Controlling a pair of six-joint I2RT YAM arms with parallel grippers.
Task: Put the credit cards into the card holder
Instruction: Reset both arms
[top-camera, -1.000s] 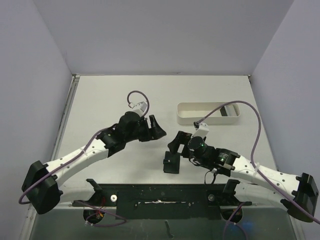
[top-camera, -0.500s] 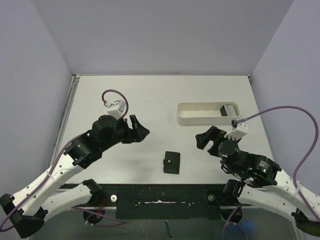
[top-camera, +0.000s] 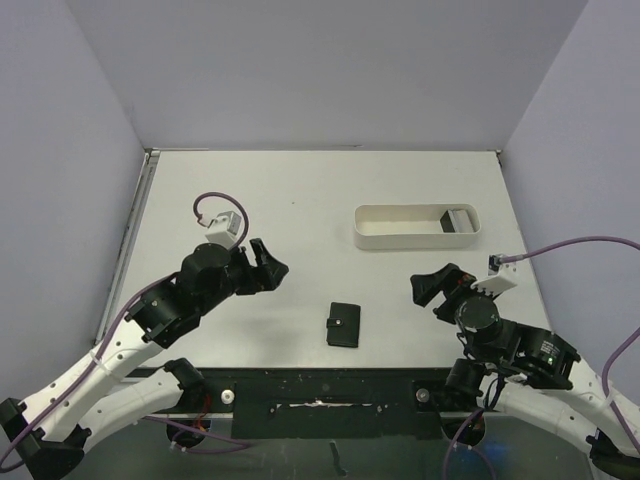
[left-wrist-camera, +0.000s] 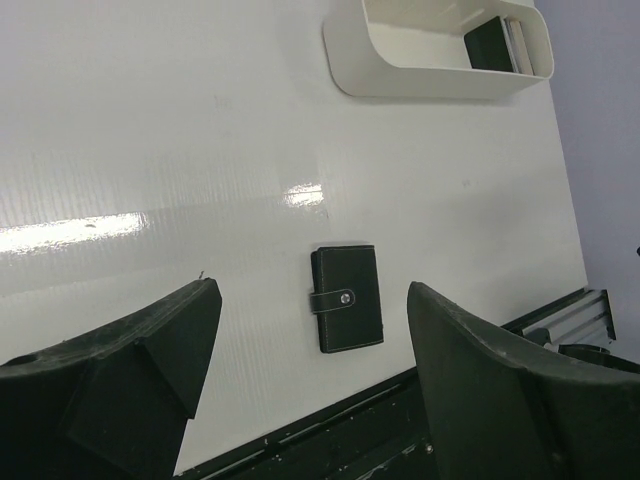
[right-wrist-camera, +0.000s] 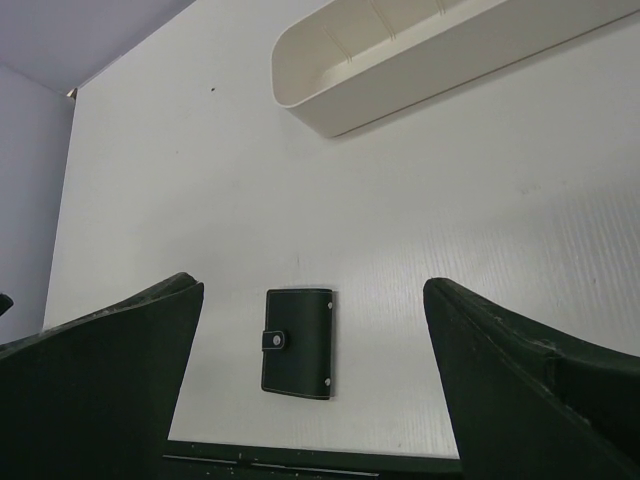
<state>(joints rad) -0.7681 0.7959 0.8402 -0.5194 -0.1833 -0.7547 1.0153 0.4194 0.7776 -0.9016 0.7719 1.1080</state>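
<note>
The card holder (top-camera: 343, 324) is a small black case, folded shut with its snap tab fastened, lying flat near the table's front edge. It shows in the left wrist view (left-wrist-camera: 347, 310) and the right wrist view (right-wrist-camera: 298, 343). My left gripper (top-camera: 270, 260) hangs open above the table to its left, nothing between the fingers (left-wrist-camera: 312, 300). My right gripper (top-camera: 437, 283) is open and empty to its right (right-wrist-camera: 312, 288). No credit cards lie loose on the table. Thin flat pieces (left-wrist-camera: 500, 42), dark and pale, stand on edge in the tray; I cannot tell what they are.
A long white oval tray (top-camera: 400, 240) stands at the back right, seen in the left wrist view (left-wrist-camera: 400, 85) and the right wrist view (right-wrist-camera: 400, 85). A dark rail (top-camera: 320, 385) runs along the front edge. Walls close in the left, back and right.
Both arms have drawn away from the card holder, the left one to the left, the right one to the right. Their jaws have spread wider. The holder lies alone.
</note>
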